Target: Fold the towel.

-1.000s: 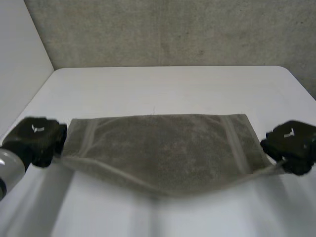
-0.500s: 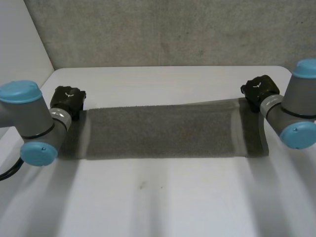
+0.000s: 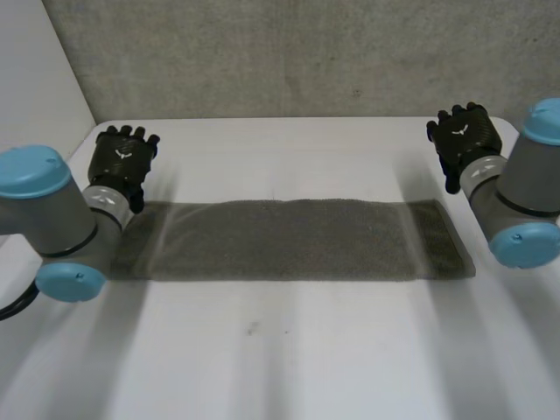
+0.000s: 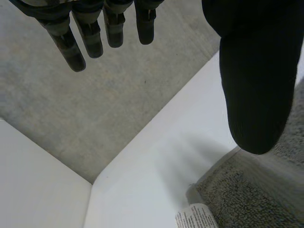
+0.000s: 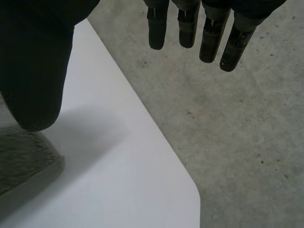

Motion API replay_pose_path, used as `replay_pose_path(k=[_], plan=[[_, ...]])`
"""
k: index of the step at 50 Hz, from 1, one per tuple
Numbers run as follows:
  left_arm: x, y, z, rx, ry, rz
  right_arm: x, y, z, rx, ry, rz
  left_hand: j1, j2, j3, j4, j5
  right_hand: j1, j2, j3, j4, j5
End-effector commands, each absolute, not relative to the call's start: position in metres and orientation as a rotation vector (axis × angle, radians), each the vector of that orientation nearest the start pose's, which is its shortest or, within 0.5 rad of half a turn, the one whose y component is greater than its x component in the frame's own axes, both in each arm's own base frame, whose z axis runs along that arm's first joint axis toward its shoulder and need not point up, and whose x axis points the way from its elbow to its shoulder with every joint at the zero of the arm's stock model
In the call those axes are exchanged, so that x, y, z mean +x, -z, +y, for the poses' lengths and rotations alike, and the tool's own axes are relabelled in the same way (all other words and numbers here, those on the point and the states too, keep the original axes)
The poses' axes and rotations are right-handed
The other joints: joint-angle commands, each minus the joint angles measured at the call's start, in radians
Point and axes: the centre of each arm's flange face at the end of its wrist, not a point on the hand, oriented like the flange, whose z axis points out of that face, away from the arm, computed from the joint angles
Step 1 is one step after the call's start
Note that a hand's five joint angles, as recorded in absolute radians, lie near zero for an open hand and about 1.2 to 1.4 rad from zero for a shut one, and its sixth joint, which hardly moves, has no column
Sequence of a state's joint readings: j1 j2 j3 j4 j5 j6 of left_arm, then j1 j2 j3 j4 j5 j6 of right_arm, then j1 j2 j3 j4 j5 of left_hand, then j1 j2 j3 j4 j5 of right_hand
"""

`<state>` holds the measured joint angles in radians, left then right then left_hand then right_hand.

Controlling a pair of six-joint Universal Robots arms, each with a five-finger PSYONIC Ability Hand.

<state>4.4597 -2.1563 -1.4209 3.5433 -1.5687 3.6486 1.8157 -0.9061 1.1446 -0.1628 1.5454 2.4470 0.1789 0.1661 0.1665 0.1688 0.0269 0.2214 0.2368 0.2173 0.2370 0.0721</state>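
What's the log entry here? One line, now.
towel: flat long strip on table | left hand: open, empty, by towel's far left corner | right hand: open, empty, by towel's far right corner

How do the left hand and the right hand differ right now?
The left hand hangs past the towel's far left corner, the right hand past its far right corner. The right hand sits nearer the table's far edge than the left hand. Both are open, fingers straight, holding nothing.
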Motion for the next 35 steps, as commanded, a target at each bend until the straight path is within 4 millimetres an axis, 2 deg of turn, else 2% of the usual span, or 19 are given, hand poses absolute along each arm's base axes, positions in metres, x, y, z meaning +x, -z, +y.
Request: replay_pose_path(k=[1,2,5,6,9,13,14,16,25,35], plan=[[-0.222,-0.203,-0.335,0.763,2.087,2.001,0.224,-0.211,-0.336,-1.131,2.002,2.345,-0.004,0.008,0.008,0.006,-0.027,-0.047,-0.062,-0.043,-0.062,-0.072],[-0.22,-0.207,-0.328,0.737,2.105,2.024,0.224,-0.211,-0.336,-1.131,2.001,2.345,-0.004,0.008,0.008,0.006,-0.027,-0.047,-0.062,-0.043,-0.062,-0.072],[-0.217,-0.21,-0.316,0.669,2.145,2.09,0.208,-0.204,-0.325,-1.056,1.816,2.431,-0.004,0.008,0.008,0.006,-0.027,-0.047,-0.062,-0.043,-0.062,-0.072],[-0.217,-0.21,-0.316,0.669,2.145,2.09,0.2,-0.198,-0.322,-1.014,1.738,2.462,-0.004,0.008,0.008,0.006,-0.027,0.004,-0.012,0.008,-0.012,-0.022],[-0.215,-0.209,-0.308,0.592,2.18,2.172,0.193,-0.187,-0.314,-0.99,1.639,2.461,-0.004,0.008,0.008,0.006,-0.027,0.098,0.083,0.102,0.082,0.073],[-0.215,-0.203,-0.303,0.51,2.199,2.273,0.187,-0.178,-0.313,-0.961,1.614,2.448,-0.004,0.008,0.008,0.006,-0.027,0.175,0.159,0.179,0.159,0.149],[-0.215,-0.203,-0.303,0.51,2.199,2.273,0.181,-0.174,-0.316,-0.943,1.629,2.447,-0.004,0.008,0.008,0.006,-0.027,0.294,0.279,0.298,0.278,0.269],[-0.214,-0.201,-0.303,0.498,2.195,2.287,0.175,-0.168,-0.318,-0.923,1.641,2.45,-0.004,0.008,0.008,0.006,-0.027,0.356,0.341,0.36,0.341,0.331],[-0.212,-0.194,-0.301,0.5,2.169,2.31,0.169,-0.133,-0.325,-0.92,1.622,2.472,-0.004,0.008,0.008,0.006,-0.027,0.395,0.38,0.399,0.379,0.37],[-0.211,-0.191,-0.299,0.501,2.156,2.32,0.167,-0.122,-0.332,-0.913,1.617,2.484,-0.004,0.008,0.008,0.006,-0.027,0.492,0.476,0.496,0.476,0.466]])
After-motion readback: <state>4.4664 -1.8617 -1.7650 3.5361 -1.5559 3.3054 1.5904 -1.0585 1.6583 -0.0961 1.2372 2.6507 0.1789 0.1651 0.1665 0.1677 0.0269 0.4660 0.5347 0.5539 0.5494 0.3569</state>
